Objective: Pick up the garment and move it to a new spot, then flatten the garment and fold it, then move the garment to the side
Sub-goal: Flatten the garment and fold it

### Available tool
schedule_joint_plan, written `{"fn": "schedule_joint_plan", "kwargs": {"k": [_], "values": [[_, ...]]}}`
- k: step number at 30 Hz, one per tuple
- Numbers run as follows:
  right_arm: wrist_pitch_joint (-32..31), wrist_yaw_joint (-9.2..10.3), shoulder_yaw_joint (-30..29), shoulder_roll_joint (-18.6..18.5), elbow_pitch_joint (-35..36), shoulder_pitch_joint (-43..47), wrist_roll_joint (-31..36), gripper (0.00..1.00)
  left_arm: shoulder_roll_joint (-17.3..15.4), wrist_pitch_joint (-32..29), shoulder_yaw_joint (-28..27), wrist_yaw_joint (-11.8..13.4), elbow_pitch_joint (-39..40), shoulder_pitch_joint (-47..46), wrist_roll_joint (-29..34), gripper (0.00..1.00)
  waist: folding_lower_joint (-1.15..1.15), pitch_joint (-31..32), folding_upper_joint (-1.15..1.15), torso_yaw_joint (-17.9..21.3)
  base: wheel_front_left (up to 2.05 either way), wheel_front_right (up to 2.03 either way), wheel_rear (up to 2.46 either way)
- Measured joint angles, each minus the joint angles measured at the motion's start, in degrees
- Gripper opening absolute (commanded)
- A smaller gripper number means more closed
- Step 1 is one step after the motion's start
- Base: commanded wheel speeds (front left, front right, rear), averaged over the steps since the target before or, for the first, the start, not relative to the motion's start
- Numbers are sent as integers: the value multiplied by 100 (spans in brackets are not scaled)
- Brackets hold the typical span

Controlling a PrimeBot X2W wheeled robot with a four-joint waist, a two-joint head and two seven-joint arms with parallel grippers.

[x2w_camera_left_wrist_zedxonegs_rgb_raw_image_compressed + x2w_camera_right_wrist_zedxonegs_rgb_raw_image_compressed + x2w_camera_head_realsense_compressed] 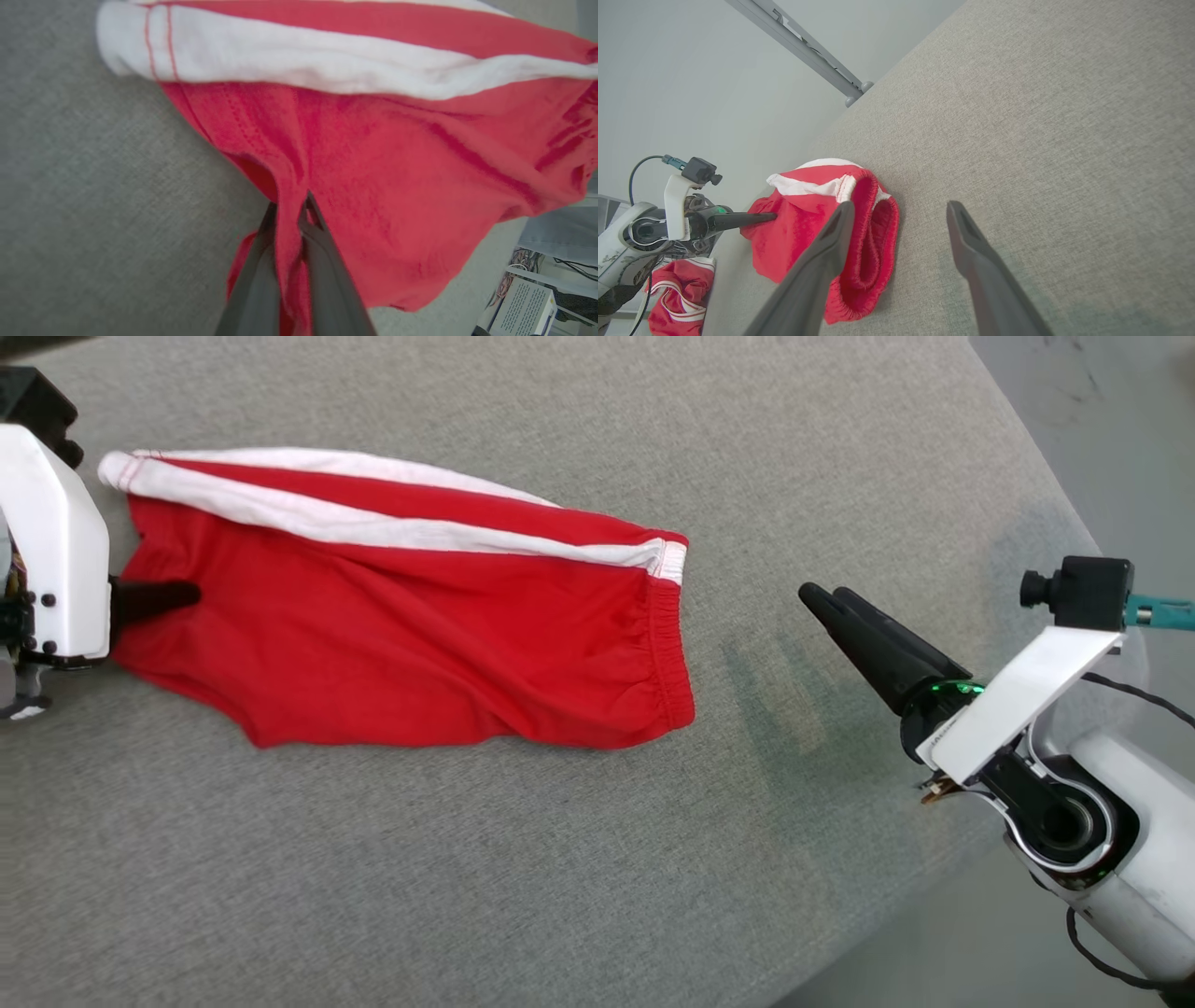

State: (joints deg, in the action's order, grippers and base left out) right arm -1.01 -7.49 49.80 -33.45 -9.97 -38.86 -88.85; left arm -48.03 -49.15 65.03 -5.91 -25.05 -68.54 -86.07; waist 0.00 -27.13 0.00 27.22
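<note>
The red shorts (401, 625) lie spread on the grey worktop (560, 877), with the leg hems toward my left and the elastic waistband (667, 644) toward my right. My left gripper (182, 595) has its jaws pinched shut on a fold of cloth at the hem end. My right gripper (822, 599) hovers near the waistband, apart from it, jaws wide. I judge this to be the flattening step. To do it well I would bring the right jaws in low over the waistband edge and take both layers. Then I would draw the two ends gently apart, so the wrinkles run out without dragging the shorts.
</note>
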Motion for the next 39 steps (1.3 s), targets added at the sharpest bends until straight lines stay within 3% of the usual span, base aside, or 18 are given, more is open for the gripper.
{"fn": "schedule_joint_plan", "kwargs": {"k": [20,21,22,23,28,32,39], "values": [[-303,0,101,-361,-346,294,-87,100,-140,466,129,26,751,1629,-759,0,0,1323,0,-1099,0,0,0],[-305,0,103,-372,-347,315,-88,100,-146,533,148,37,755,1704,-758,33,0,1368,0,-1146,0,0,0],[-312,0,108,-374,-348,339,-98,100,-138,611,153,44,748,1772,-756,81,0,1409,0,-1188,0,0,0],[-315,0,112,-378,-348,364,-114,100,-119,665,169,43,743,1822,-751,100,0,1449,0,-1226,0,0,0],[-330,0,131,-423,-367,405,-112,100,-21,821,271,47,608,2030,-632,100,0,1632,0,-1370,0,0,0],[-215,0,177,-504,-421,449,127,100,-10,1280,140,-10,617,2036,-512,100,0,1829,0,-1478,0,0,0],[577,0,2,-570,-670,440,931,100,-196,3296,-375,9,880,2050,346,100,0,2244,0,-1740,0,0,0]]}}
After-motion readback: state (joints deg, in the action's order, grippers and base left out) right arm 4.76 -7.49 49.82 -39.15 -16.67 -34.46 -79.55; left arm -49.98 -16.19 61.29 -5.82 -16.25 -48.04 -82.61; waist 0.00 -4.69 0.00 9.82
